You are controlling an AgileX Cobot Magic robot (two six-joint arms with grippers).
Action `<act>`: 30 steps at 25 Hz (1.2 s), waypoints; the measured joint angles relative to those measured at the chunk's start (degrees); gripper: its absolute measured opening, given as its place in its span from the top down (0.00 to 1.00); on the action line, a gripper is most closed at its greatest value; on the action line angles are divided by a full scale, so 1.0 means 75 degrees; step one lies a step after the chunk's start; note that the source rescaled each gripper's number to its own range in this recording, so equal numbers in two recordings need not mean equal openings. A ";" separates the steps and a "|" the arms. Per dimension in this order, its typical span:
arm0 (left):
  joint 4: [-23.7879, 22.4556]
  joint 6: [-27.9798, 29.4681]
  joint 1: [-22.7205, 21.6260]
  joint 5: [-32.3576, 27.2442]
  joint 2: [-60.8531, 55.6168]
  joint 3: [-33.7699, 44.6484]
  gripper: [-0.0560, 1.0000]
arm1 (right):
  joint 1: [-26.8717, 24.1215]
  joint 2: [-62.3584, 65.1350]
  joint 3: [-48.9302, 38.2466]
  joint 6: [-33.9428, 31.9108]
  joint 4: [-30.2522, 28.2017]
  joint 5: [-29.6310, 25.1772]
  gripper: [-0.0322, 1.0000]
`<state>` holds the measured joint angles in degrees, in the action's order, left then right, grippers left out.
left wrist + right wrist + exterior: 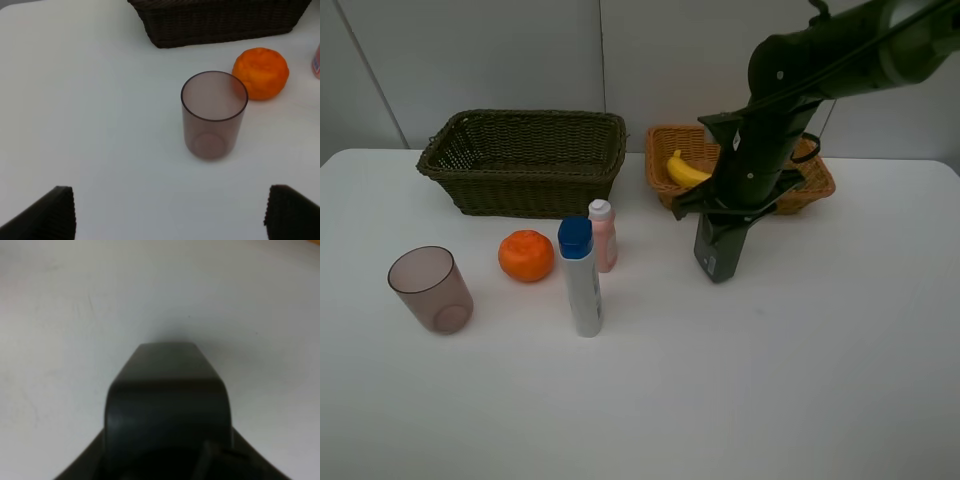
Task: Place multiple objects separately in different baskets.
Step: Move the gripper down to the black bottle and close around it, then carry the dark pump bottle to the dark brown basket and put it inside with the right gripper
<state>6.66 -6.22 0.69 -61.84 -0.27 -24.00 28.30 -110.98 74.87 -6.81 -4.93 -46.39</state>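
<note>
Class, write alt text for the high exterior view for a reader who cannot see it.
The right claw grips a dark green bottle in front of the tan basket, which holds a banana. Left of it sit a dark basket, orange, pink bottle, blue-capped bottle and mauve cup.

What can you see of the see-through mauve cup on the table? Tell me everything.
The cup is a plain handleless tumbler, seemingly translucent mauve plastic, with a darker rim. It stands upright, mouth up, empty, on the white table in front of the left end of the dark basket. Only the table touches it; the orange sits apart beside it.
</note>
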 joint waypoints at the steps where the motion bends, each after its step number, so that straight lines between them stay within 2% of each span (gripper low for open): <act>1: 0.0000 0.0000 0.0000 0.0000 0.0000 0.0000 0.00 | 0.0000 0.0000 0.0000 0.0000 0.0000 -0.0027 0.92; 11: 0.0000 0.0000 0.0000 0.0000 0.0000 0.0000 0.00 | 0.0000 0.0032 0.0000 0.0070 0.0000 -0.0293 0.92; 15: 0.0000 0.0000 0.0000 0.0000 0.0000 0.0000 0.00 | 0.0000 0.0299 -0.0007 0.0218 0.0000 -0.0662 0.92; 23: 0.0000 0.0000 0.0000 0.0000 0.0000 0.0000 0.00 | 0.0000 0.1267 0.0024 0.0962 0.0107 -0.1016 0.92; 30: 0.0000 0.0000 0.0000 0.0000 0.0000 0.0000 0.00 | 0.0000 0.1380 0.1077 0.1379 0.0179 -0.1343 0.92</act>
<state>6.66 -6.22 0.69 -61.84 -0.27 -24.00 28.30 -100.63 82.94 3.53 -3.59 -56.46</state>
